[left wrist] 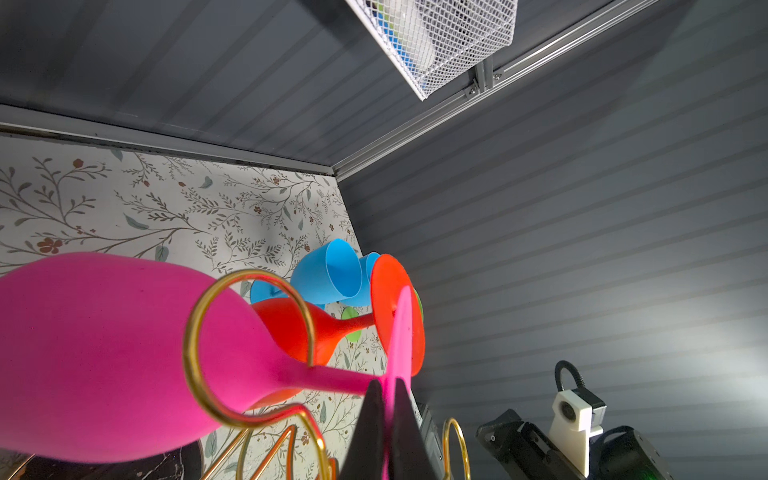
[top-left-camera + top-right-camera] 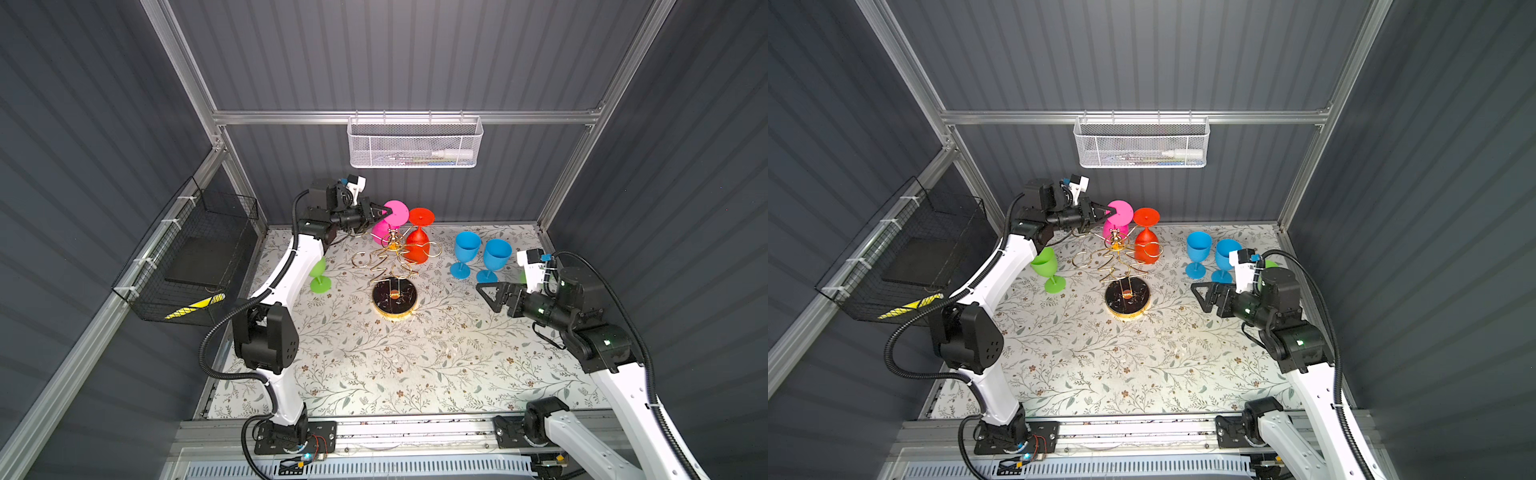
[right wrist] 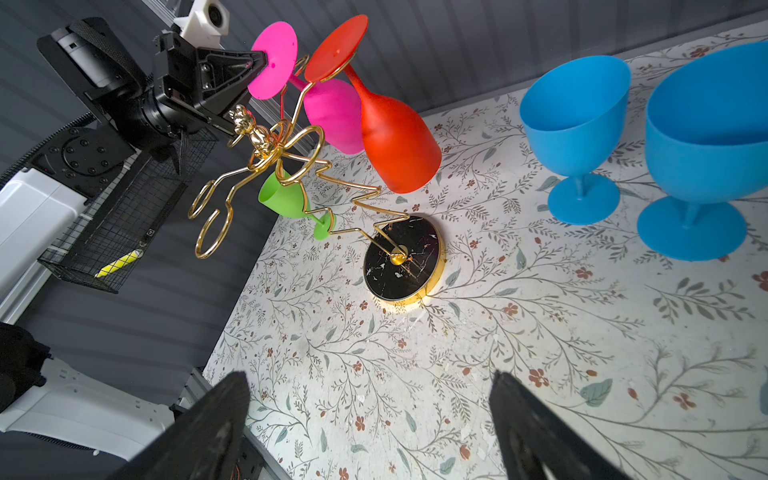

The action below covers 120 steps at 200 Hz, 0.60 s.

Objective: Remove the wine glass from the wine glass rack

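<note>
Your left gripper (image 2: 383, 210) clenched on the pink wine glass (image 2: 397, 212) by its foot, stem in a ring of the wine glass rack (image 2: 395, 298), your right gripper (image 2: 487, 298) spread wide, empty.

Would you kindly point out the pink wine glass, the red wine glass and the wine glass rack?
pink wine glass (image 3: 334, 116), right wrist view, on its bowl.
red wine glass (image 3: 399, 141), right wrist view, on its bowl.
wine glass rack (image 3: 415, 278), right wrist view, on its base.
</note>
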### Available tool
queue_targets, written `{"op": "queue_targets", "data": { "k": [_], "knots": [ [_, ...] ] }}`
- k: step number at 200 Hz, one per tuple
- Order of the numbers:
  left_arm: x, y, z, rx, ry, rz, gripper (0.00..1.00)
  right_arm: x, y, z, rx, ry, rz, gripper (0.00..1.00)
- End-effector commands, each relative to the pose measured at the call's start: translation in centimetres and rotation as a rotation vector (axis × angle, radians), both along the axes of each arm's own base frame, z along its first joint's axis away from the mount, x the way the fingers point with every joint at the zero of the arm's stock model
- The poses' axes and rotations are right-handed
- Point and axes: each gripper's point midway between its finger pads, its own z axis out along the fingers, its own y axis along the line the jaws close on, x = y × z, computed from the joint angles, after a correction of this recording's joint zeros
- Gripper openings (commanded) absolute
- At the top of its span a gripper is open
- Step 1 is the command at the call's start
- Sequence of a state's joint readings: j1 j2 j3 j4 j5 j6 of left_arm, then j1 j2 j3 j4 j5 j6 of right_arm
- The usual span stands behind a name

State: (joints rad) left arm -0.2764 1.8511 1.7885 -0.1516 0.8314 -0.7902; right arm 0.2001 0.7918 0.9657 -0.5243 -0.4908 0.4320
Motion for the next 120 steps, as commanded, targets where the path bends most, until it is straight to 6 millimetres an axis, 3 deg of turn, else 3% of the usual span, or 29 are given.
{"op": "queue_targets", "data": {
  "k": [1,120],
  "knots": [
    [0.3,-1.1,1.0,-0.019,-0.031,-0.03,0.0,-0.3,0.3,0.0,0.011,-0.004,0.016,0.93],
    [2.9,-1.6,1.8,-0.069,-0.065,0.038,0.0,-0.6,0.1,0.0,0.001,-0.008,0.009,0.95]
  ]
}}
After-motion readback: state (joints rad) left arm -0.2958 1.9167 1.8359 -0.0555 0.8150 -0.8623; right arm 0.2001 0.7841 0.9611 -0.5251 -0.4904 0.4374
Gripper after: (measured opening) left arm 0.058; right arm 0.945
